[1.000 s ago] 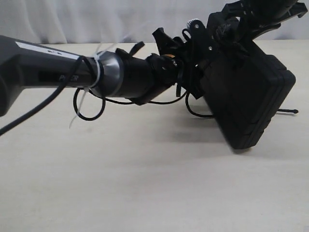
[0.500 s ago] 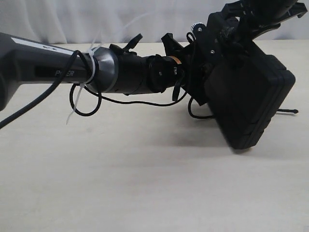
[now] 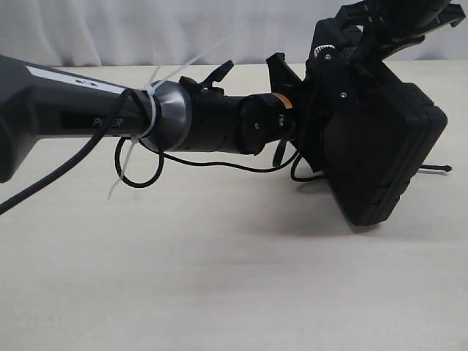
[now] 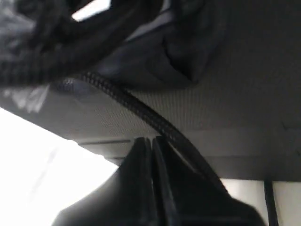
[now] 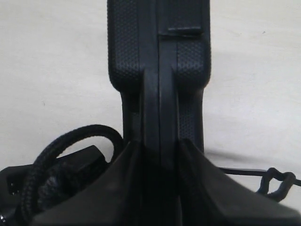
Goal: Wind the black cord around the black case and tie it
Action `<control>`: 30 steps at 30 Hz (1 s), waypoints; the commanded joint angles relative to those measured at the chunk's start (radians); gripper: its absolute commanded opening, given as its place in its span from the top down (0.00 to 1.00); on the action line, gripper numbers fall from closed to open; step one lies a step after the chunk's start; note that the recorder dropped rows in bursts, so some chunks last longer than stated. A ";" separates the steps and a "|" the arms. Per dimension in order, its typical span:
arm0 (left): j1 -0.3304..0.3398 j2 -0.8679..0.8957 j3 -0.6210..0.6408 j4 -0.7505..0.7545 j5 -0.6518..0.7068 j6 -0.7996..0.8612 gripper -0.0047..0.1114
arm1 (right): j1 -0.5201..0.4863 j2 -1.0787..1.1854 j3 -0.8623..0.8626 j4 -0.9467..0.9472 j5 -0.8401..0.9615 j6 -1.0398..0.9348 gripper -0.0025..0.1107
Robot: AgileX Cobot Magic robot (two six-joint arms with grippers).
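Black case [image 3: 380, 146] sits right of frame in the exterior view, tilted, with the right hand [image 5: 159, 146] clamped on its edge from above. The left hand [image 4: 151, 141] is pressed together flat against the case. The black cord [image 4: 136, 106] runs alongside the fingertip rather than clearly between the pads, so I can't tell if it's caught. Risk: if the pinch missed, the next pull brings no cord and the wrap goes slack. If it did catch, pulling against a one-edge grip could twist the case out of the right hand. The knotted cord tail lies on the table [image 3: 219, 278] beyond the case. Versus a second ago: the left hand was spread and further left. It has closed and pushed in toward the case. The case hasn't moved.
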 commanded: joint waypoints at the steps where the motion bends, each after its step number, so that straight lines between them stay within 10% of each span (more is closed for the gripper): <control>1: 0.003 -0.009 -0.001 -0.007 0.047 -0.007 0.96 | 0.000 0.012 0.017 0.004 0.018 -0.004 0.94; 9: 0.004 -0.084 -0.001 0.009 0.020 -0.007 0.95 | 0.000 0.012 0.017 0.004 0.021 -0.008 0.94; 19: 0.097 -0.160 -0.001 0.025 0.198 0.030 0.47 | 0.000 0.012 0.017 0.004 0.023 -0.007 0.94; 30: 0.030 -0.163 -0.001 0.364 0.151 0.028 0.47 | 0.000 0.012 0.017 0.004 0.023 -0.007 0.94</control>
